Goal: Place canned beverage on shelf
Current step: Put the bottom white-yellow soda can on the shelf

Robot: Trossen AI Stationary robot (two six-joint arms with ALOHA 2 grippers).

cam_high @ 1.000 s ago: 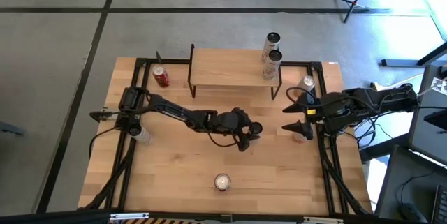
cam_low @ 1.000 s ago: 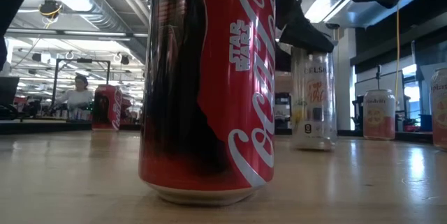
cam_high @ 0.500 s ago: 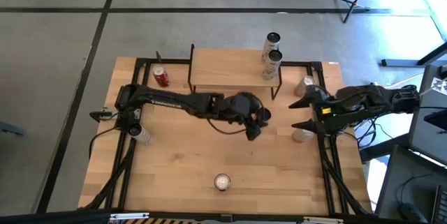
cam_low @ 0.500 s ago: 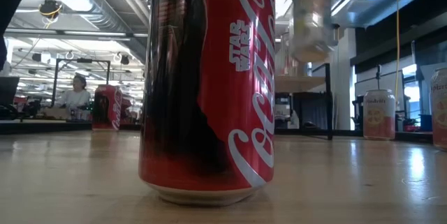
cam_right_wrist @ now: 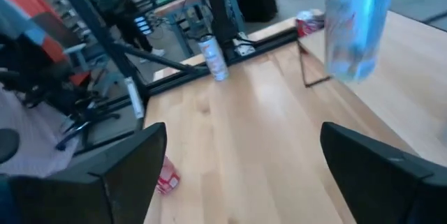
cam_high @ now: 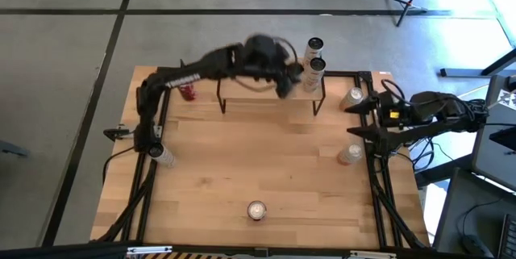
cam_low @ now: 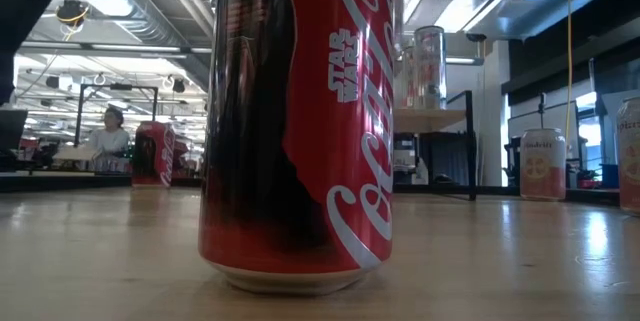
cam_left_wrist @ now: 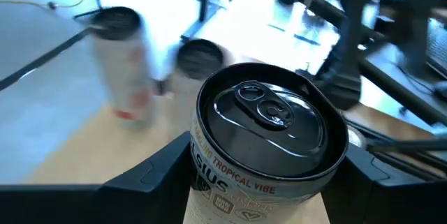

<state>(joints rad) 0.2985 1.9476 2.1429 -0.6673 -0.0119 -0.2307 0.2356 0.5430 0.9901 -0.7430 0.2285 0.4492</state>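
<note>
Left hand [cam_left_wrist: 262, 182] is closed on a slim silver can [cam_left_wrist: 269, 154] lettered "TROPICAL VIBE"; its dark fingers [cam_left_wrist: 157, 175] press the can's two sides, and the sealed top with pull tab faces the wrist camera. Seen from above, the left arm reaches over the shelf [cam_high: 242, 89] at the far edge of the surface [cam_high: 266, 170], with the hand [cam_high: 284, 81] blurred above the shelf's right part, so the held can cannot be made out there. In the low view a pale can [cam_low: 428, 66] shows at shelf-board height; whether it touches the board cannot be told. Two slim cans [cam_high: 314, 65] stand upright at the shelf's right end, one behind the other; both are smeared in the left wrist view. Right hand [cam_high: 364, 119] hangs near the right edge of the surface, fingers spread wide, holding nothing. A small can [cam_high: 355, 96] and another [cam_high: 348, 155] stand close to it. A red cola can [cam_high: 256, 210] stands upright near the front edge and fills much of the low view. Another red can [cam_high: 187, 90], left of the shelf, is partly covered by the arm. A further can [cam_high: 164, 156] sits at the left rail.
</note>
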